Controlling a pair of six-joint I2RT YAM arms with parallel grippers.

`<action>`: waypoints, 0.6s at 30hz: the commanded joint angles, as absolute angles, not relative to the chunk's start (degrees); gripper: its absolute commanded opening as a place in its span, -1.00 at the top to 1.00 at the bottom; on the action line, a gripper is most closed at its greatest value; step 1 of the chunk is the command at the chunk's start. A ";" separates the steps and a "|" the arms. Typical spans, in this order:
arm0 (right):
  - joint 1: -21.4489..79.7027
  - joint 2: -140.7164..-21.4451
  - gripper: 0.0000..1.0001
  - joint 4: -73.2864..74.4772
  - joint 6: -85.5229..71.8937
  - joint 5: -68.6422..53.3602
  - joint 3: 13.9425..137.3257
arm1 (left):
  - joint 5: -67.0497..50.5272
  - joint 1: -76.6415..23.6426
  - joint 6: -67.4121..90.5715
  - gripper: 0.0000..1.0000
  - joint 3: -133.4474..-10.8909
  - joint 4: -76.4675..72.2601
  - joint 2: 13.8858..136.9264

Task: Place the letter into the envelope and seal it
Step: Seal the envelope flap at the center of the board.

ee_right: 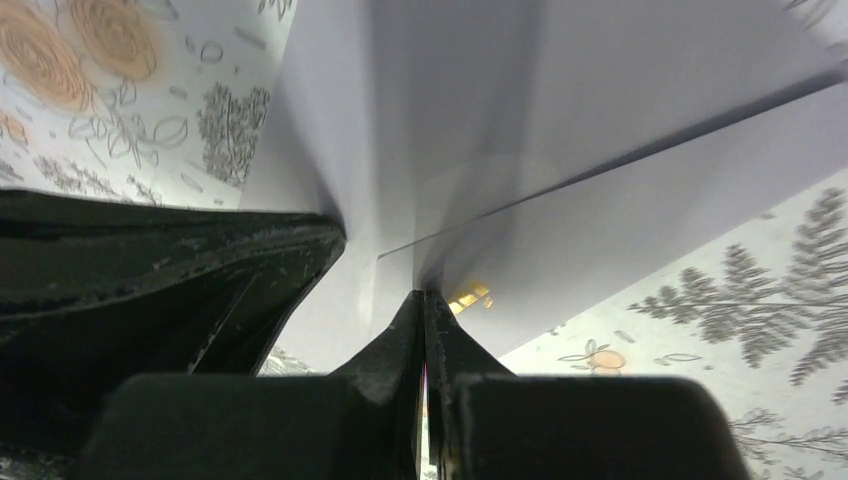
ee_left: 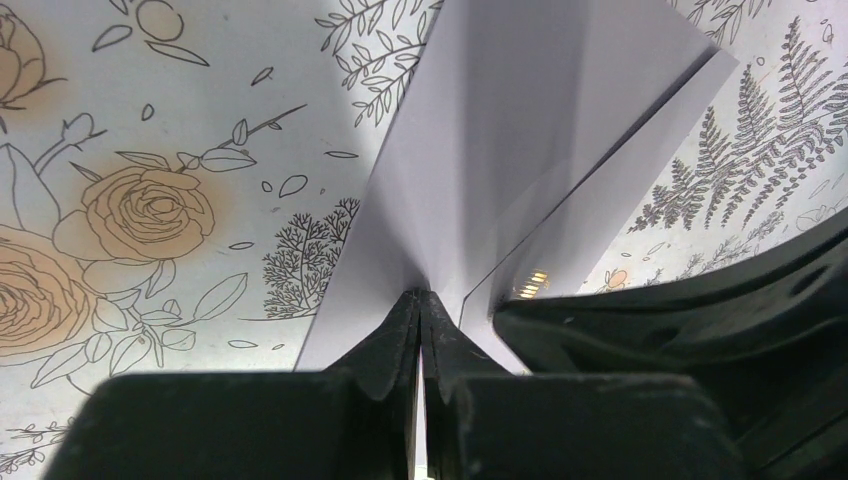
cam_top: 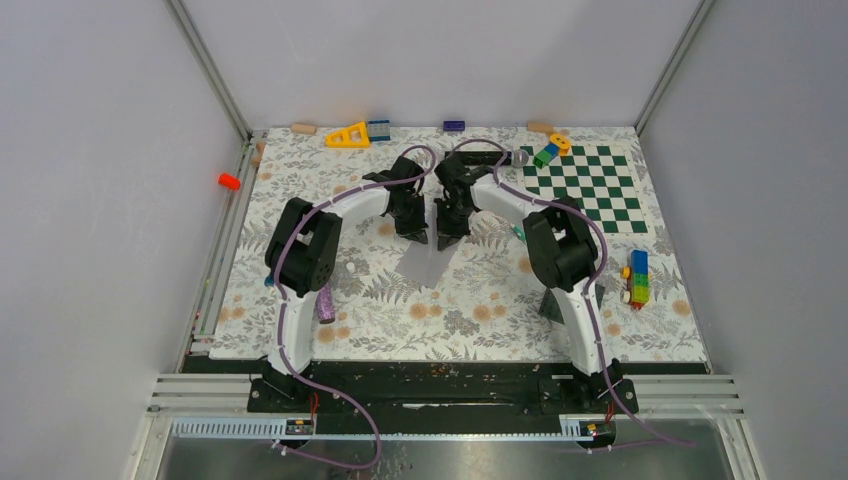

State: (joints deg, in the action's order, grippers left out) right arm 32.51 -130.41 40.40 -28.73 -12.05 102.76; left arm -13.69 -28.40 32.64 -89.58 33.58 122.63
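a table (cam_top: 470, 320) with a flower-print cloth fills the middle of the overhead view. a green-and-white checkerboard (cam_top: 585, 190) lies flat on its far right part.

the left arm (cam_top: 305, 250) and the right arm (cam_top: 560, 250) both bend inward, so their ends meet side by side over the centre of the cloth.

the grey envelope (cam_top: 425, 265) (ee_left: 500, 130) (ee_right: 560, 110) is there at the centre, spreading away from the two sets of fingers toward the near side. whether its far end rests on the cloth i cannot tell.

the left gripper (cam_top: 414, 232) (ee_left: 421, 300) is pinched tight on a raised fold in the middle of the envelope, its fingers pressed together with only paper between them. the right gripper (cam_top: 447, 236) (ee_right: 424, 298) is clamped the same way on that fold, just beside the left one.

the envelope's layers stand slightly apart next to the fingers. small gold marks show on the envelope's outer face.

a purple cylinder (cam_top: 327, 303) lies by the left arm. a stack of coloured blocks (cam_top: 637, 278) sits near the table's right edge. a yellow triangle (cam_top: 347, 135) rests at the far edge.
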 commanded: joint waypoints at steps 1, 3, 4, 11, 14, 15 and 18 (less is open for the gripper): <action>34.35 -127.27 1.00 42.47 -28.33 -15.18 100.43 | -9.98 -29.70 31.64 1.00 -87.21 35.33 124.48; 34.79 -126.69 1.00 42.45 -28.38 -15.97 99.76 | -9.78 -29.71 31.64 1.00 -87.23 35.32 124.60; 34.99 -126.39 1.00 42.42 -28.45 -16.37 99.27 | -9.81 -29.71 31.64 1.00 -87.22 35.29 124.57; 36.06 -125.18 1.00 41.10 -29.11 -18.24 96.16 | -9.67 -29.79 31.64 1.00 -87.36 35.25 124.58; 36.16 -124.92 1.00 40.39 -29.51 -19.51 95.82 | -9.66 -29.80 31.66 1.00 -87.28 35.24 124.62; 36.17 -124.79 1.00 40.27 -29.48 -20.36 96.03 | -9.91 -29.84 31.68 1.00 -87.41 35.24 124.62; 35.13 -123.25 1.00 40.22 -27.46 -22.10 97.86 | -12.03 -29.75 31.71 1.00 -87.49 34.91 124.43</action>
